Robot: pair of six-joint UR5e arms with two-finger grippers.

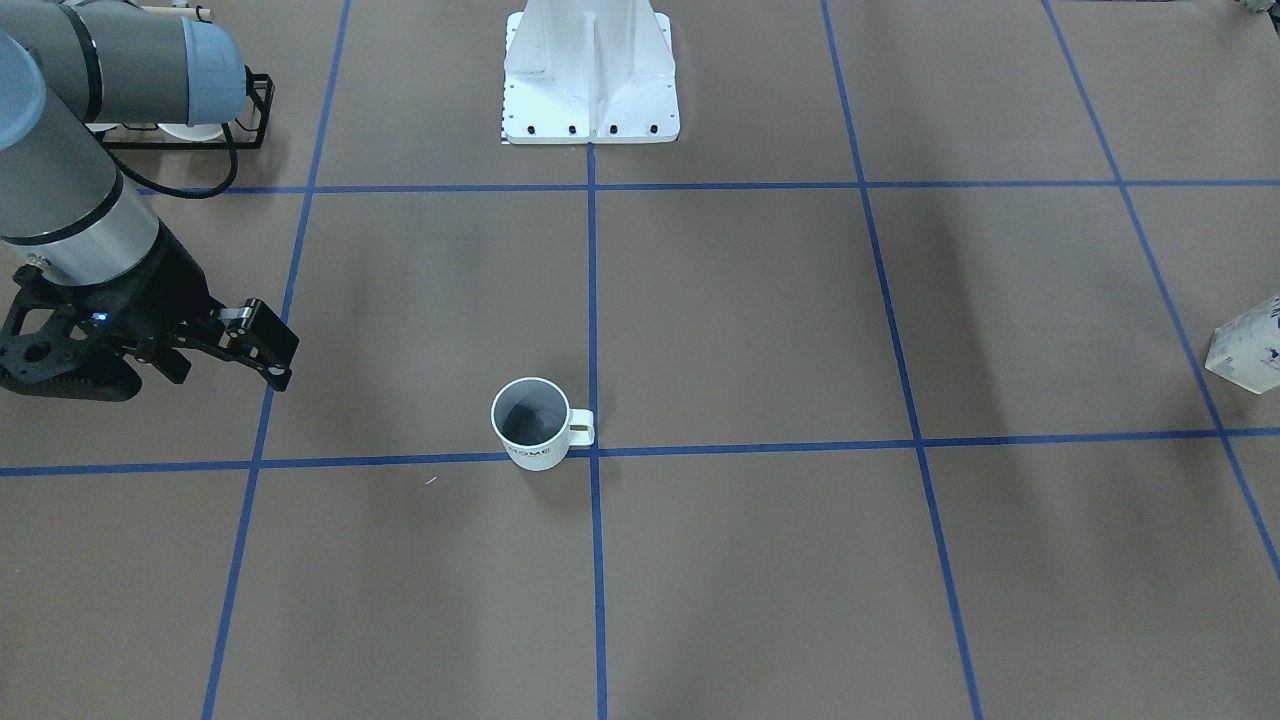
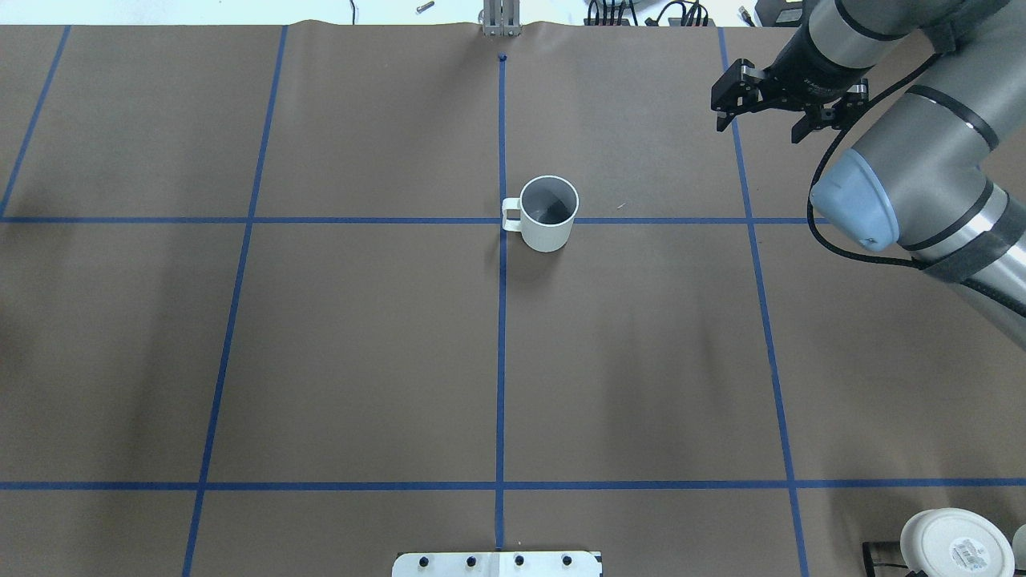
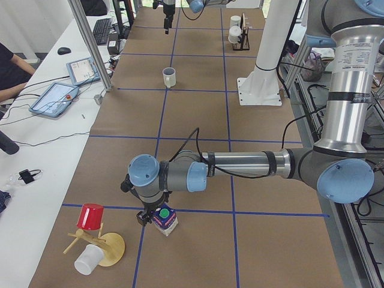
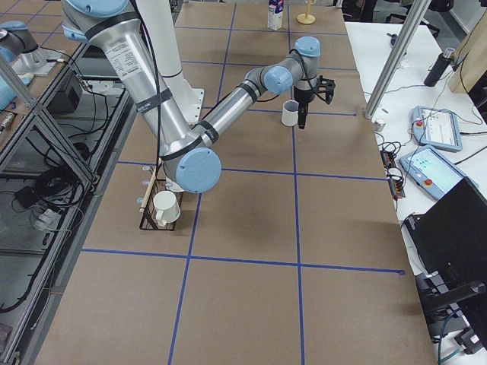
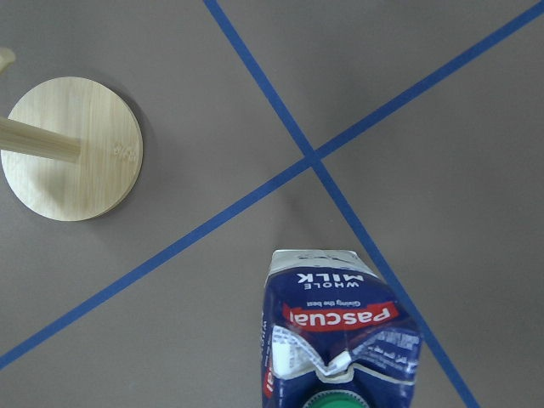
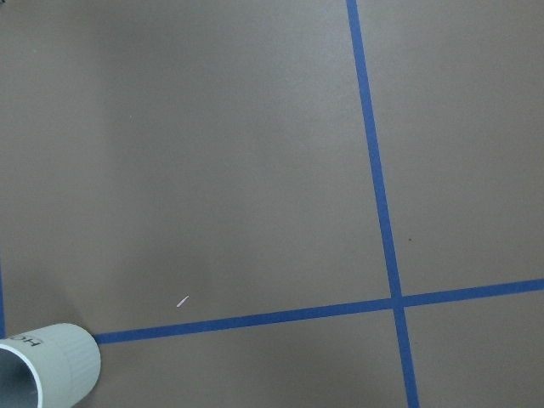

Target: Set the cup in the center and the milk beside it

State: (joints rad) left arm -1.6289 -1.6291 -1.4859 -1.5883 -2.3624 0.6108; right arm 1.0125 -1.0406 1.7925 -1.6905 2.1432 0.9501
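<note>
The white cup (image 1: 535,425) stands upright right by the center crossing (image 1: 594,451), its handle over the tape lines; it also shows in the overhead view (image 2: 549,212) and at the bottom left of the right wrist view (image 6: 42,370). My right gripper (image 2: 761,127) is open and empty, hovering well to the cup's side (image 1: 230,375). The milk (image 3: 164,219) stands upright at the table's far left end, at a tape crossing, and fills the bottom of the left wrist view (image 5: 340,340). My left gripper (image 3: 143,216) is right beside it; I cannot tell whether it is open or shut.
A wooden mug tree (image 3: 96,243) with a red and a white cup stands near the milk; its round base shows in the left wrist view (image 5: 72,149). A black rack with white cups (image 2: 954,545) sits by the right arm. The white robot base (image 1: 590,75) stands at the table's edge.
</note>
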